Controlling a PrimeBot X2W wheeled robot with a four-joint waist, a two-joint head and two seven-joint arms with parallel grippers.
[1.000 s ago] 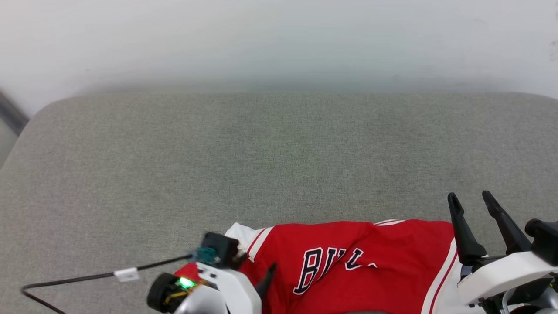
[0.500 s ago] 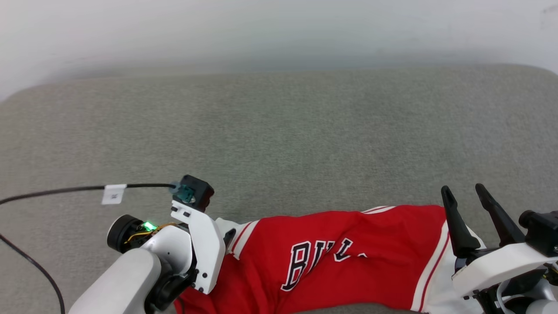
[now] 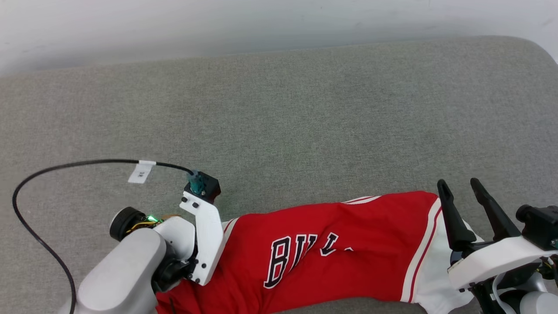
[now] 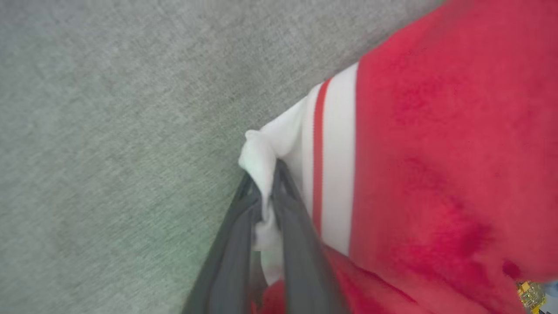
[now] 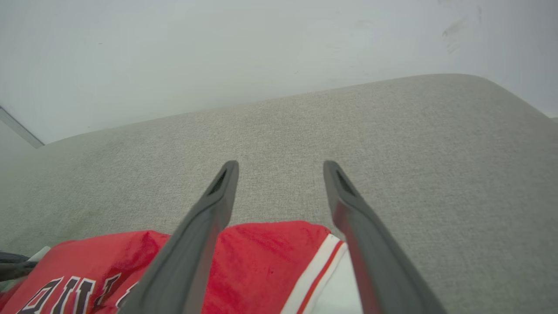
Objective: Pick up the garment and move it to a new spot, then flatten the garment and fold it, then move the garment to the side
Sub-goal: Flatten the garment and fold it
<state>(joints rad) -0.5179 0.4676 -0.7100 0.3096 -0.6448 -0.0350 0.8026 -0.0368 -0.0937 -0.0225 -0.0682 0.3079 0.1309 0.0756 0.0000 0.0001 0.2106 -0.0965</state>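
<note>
The garment point(image 3: 340, 253), a red jersey with black white-outlined lettering, lies stretched sideways along the near part of the grey cushion point(image 3: 279, 113). In the left wrist view my left gripper point(image 4: 265, 176) is shut on the bunched white sleeve point(image 4: 261, 152) at the garment's point(image 4: 436, 152) left end, beside the red-white trim. In the head view the pale left wrist point(image 3: 205, 244) covers that grip. My right gripper point(image 3: 457, 187) hovers open over the garment's right end, with nothing between its fingers point(image 5: 213, 209). The red cloth point(image 5: 261, 257) and its white striped sleeve lie below them.
A black cable with a white tag point(image 3: 140, 171) loops from the left wrist over the cushion's left part. A pale wall point(image 3: 261, 22) rises behind the cushion. The cushion's rounded corner point(image 3: 538, 48) is at the far right. Bare grey fabric stretches beyond the garment.
The head camera has tilted. My left arm has come forward to the garment's left end and its jaws have closed on the white sleeve. The right gripper has stayed open.
</note>
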